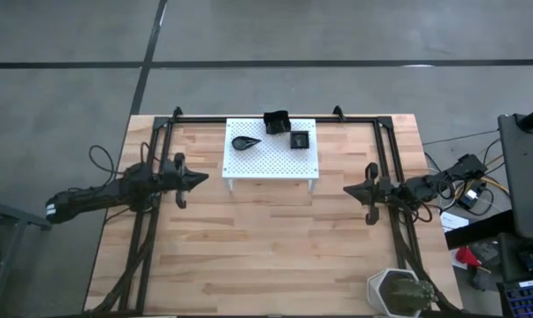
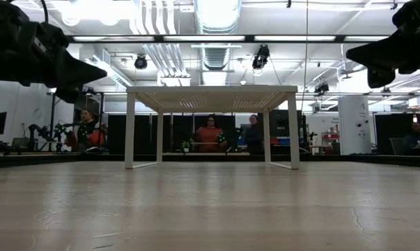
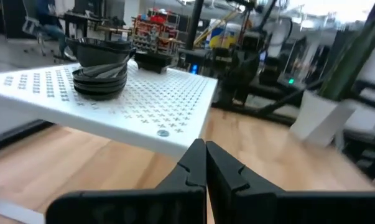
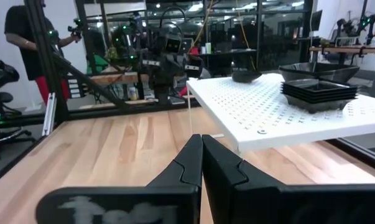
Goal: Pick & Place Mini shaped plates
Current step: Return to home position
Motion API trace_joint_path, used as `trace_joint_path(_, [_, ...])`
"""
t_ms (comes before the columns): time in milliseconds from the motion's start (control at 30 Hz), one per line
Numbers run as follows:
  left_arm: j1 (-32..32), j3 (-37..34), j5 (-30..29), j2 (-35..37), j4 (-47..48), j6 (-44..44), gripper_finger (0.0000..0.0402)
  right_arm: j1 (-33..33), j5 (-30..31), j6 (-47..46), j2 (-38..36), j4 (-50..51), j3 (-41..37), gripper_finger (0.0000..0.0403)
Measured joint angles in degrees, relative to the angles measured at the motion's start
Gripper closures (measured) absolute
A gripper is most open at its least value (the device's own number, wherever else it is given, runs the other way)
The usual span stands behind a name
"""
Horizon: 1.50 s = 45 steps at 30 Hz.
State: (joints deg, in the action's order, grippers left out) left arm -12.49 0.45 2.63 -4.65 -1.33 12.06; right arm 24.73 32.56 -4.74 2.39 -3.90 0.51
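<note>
3 plate stacks beyond left gripper

Grey concrete floor surrounds the wooden table; ceiling lights glow overhead.

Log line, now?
glossy black mini plates stacked on white perforated stand | left gripper fingers shut, left of stand | right gripper fingers shut, right of stand

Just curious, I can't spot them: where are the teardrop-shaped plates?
In the view from above, the teardrop plates sit stacked on the left arm's side of the white stand, with the small square plates to their right.
</note>
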Motion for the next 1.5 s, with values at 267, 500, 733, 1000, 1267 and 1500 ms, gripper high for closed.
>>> trace_joint_path(267, [0.0,-0.01,-0.53,-0.39,0.42,-11.0,0.0401,-0.02,0.02,0.69,0.11,0.0,0.0,0.0394])
trace_joint_path(500, [0.0,-0.02,-0.63,-0.39,0.64,-10.63,0.0401,-0.02,0.02,0.73,0.11,0.0,0.0,0.0394])
trace_joint_path(733, [0.0,-0.07,-0.66,-0.39,0.76,-10.59,0.0401,-0.02,0.04,0.84,0.11,0.0,0.0,0.0394])
trace_joint_path(1000, [0.0,-0.09,-0.64,-0.39,0.86,-10.56,0.0401,-0.02,0.04,0.78,0.11,0.0,0.0,0.0394])
trace_joint_path(1267, [0.0,-0.11,-0.63,-0.39,0.88,-10.56,0.0401,-0.02,0.07,0.69,0.11,0.0,0.0,0.0394])
trace_joint_path(1500, [0.0,-0.11,-0.63,-0.39,0.89,-10.56,0.0401,0.0,0.07,0.84,0.11,0.0,0.02,0.0394])
